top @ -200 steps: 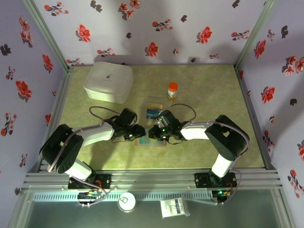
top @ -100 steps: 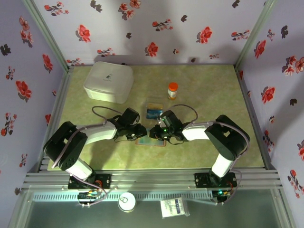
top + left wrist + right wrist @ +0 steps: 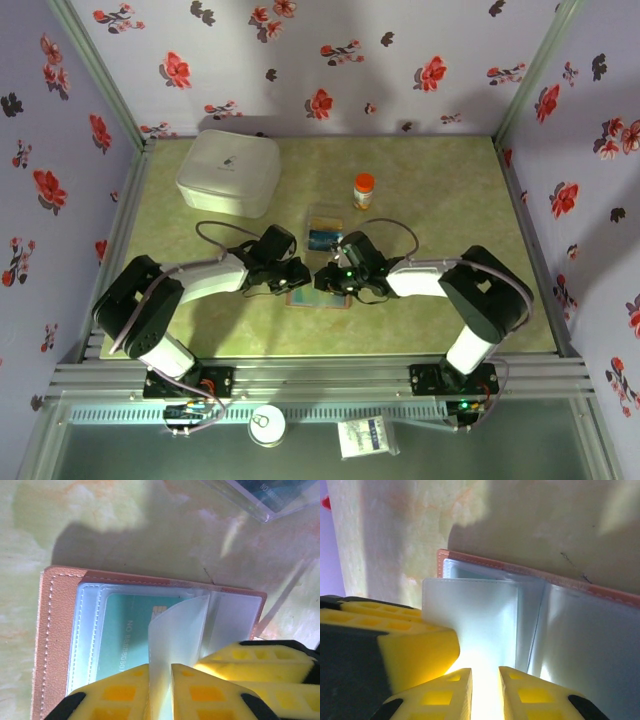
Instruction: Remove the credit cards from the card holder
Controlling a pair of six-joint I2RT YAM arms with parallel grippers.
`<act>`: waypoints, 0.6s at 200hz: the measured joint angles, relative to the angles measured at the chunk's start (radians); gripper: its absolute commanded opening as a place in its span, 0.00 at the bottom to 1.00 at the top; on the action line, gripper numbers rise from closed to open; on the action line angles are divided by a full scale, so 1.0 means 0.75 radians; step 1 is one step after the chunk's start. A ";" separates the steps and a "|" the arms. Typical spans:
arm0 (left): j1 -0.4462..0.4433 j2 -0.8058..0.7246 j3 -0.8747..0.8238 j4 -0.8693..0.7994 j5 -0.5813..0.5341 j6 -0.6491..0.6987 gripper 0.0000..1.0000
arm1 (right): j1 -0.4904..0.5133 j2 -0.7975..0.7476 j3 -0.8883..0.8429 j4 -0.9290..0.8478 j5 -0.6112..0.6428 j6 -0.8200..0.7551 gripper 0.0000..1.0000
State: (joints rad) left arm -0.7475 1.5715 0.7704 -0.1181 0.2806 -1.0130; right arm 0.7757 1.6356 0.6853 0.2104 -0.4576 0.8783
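Observation:
The card holder (image 3: 318, 298) lies open on the table between the two grippers, with its brown edge (image 3: 52, 630) and clear plastic sleeves showing. A teal credit card (image 3: 127, 635) sits inside one flat sleeve. My left gripper (image 3: 160, 680) is shut on an upright clear sleeve page (image 3: 177, 630). My right gripper (image 3: 485, 680) pinches the same kind of clear sleeve page (image 3: 470, 612) from the other side. Each gripper's yellow finger shows in the other's wrist view. In the top view the left gripper (image 3: 298, 277) and right gripper (image 3: 326, 280) almost touch above the holder.
A clear plastic tray (image 3: 325, 236) holding blue cards lies just behind the holder, and its corner (image 3: 270, 497) is close to the left gripper. An orange-capped bottle (image 3: 364, 190) stands further back. A large white lidded box (image 3: 229, 172) sits at the back left.
The left gripper has edged right toward the right gripper over the holder. The right arm has barely moved.

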 measured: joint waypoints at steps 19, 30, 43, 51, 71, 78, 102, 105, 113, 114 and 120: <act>0.000 -0.021 0.013 -0.024 0.001 0.003 0.19 | -0.002 -0.084 0.013 -0.095 0.036 -0.025 0.24; -0.001 -0.031 0.023 -0.032 0.001 0.003 0.20 | -0.005 -0.133 0.028 -0.154 0.064 -0.043 0.24; -0.003 -0.031 0.039 -0.034 0.004 0.003 0.22 | -0.008 -0.195 0.052 -0.243 0.114 -0.068 0.25; -0.007 -0.031 0.050 -0.036 0.008 0.003 0.23 | -0.008 -0.229 0.066 -0.294 0.146 -0.087 0.25; -0.025 -0.024 0.086 -0.043 0.019 0.005 0.25 | -0.014 -0.315 0.096 -0.427 0.230 -0.126 0.26; -0.034 -0.017 0.103 -0.044 0.024 0.007 0.26 | -0.017 -0.343 0.101 -0.465 0.259 -0.136 0.26; -0.064 0.026 0.161 -0.043 0.036 0.014 0.30 | -0.036 -0.445 0.106 -0.587 0.350 -0.168 0.28; -0.067 0.034 0.168 -0.043 0.038 0.017 0.30 | -0.039 -0.455 0.106 -0.601 0.359 -0.170 0.28; -0.075 0.053 0.184 -0.043 0.042 0.020 0.32 | -0.045 -0.481 0.106 -0.632 0.382 -0.175 0.28; -0.076 0.055 0.185 -0.043 0.043 0.020 0.32 | -0.046 -0.485 0.106 -0.637 0.386 -0.177 0.28; -0.081 0.071 0.196 -0.043 0.047 0.023 0.33 | -0.050 -0.502 0.106 -0.657 0.401 -0.182 0.28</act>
State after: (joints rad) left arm -0.8082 1.6245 0.9176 -0.1501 0.3157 -0.9955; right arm 0.7383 1.2591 0.7647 -0.2825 -0.1566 0.7422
